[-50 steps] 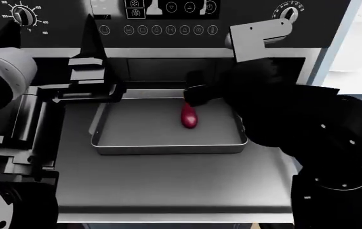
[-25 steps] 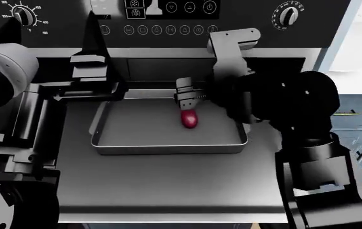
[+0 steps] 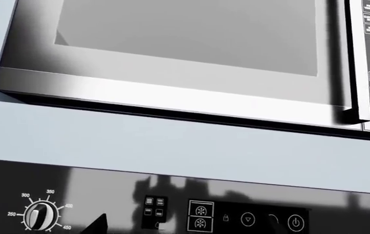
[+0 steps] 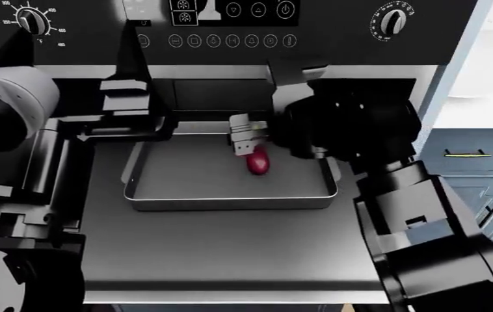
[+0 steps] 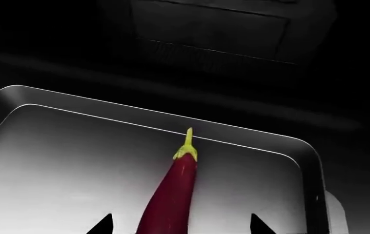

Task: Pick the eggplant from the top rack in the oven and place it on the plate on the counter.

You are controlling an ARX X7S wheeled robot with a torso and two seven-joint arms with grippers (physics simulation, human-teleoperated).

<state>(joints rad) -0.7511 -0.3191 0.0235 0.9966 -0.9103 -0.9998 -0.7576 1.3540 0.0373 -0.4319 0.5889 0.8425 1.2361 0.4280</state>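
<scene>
The purple eggplant (image 4: 258, 162) with its yellow-green stem (image 5: 186, 148) lies in a silver tray (image 4: 229, 198) on the pulled-out dark grey top rack (image 4: 229, 253) of the black oven (image 4: 342, 26). My right gripper (image 4: 246, 140) hangs just above the eggplant (image 5: 172, 195), open, one fingertip (image 5: 103, 225) on each side of it and not touching. My left gripper (image 4: 127, 58) is raised in front of the oven's control panel with nothing in it; one fingertip (image 3: 99, 225) shows wide of centre. The plate is partly in view on the white counter at the upper right.
Behind the tray is the dark oven cavity (image 5: 211, 34). A microwave (image 3: 192, 53) sits above the oven dials (image 3: 40, 215). At the right are blue-grey cabinet fronts (image 4: 480, 162) under a white counter strip (image 4: 490, 114). My right arm's bulk (image 4: 359, 130) overhangs the tray's right side.
My right arm has swung left and its gripper has come down over the eggplant's far end. The left arm and the eggplant have stayed put.
</scene>
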